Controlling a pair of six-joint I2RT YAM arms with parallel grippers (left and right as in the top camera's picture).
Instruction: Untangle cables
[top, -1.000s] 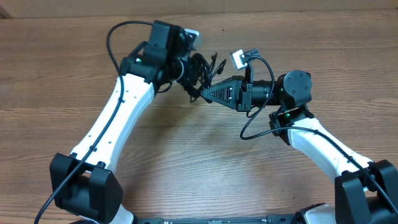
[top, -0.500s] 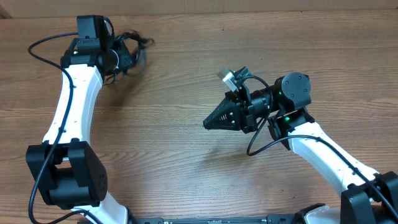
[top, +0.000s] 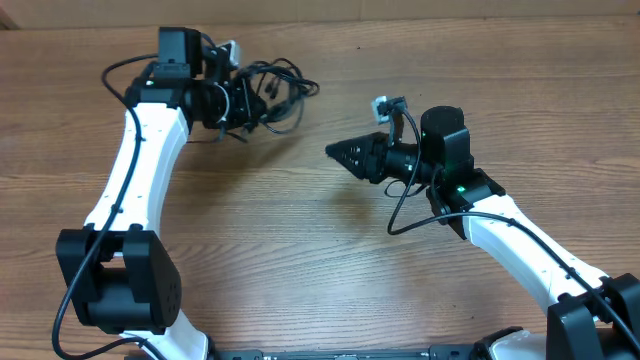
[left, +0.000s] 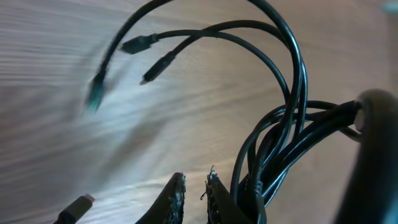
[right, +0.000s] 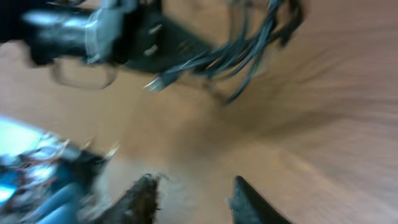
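Observation:
The cables (top: 278, 88) are a tangle of thin black cords at the back left of the table, bunched at the tip of my left gripper (top: 240, 102). In the left wrist view the cables (left: 292, 124) loop against the outer side of one finger. My left gripper (left: 194, 177) has its jaws nearly together, and the narrow gap between them holds some of the cables. Loose plug ends (left: 140, 43) trail off over the wood. My right gripper (top: 333, 152) points left at the table's middle, apart from the tangle. In the blurred right wrist view my right gripper (right: 193, 182) is open and empty, with the cables (right: 249, 50) ahead.
The wooden table (top: 300, 260) carries nothing else that I can see. The thick black wires (top: 400, 215) of the right arm hang beside its wrist. The left arm's white link (top: 130, 180) crosses the table's left side.
The left arm swung out to the far left with the tangle, then came back right while its jaws narrowed. The right gripper went from shut to open and stayed near the table's middle.

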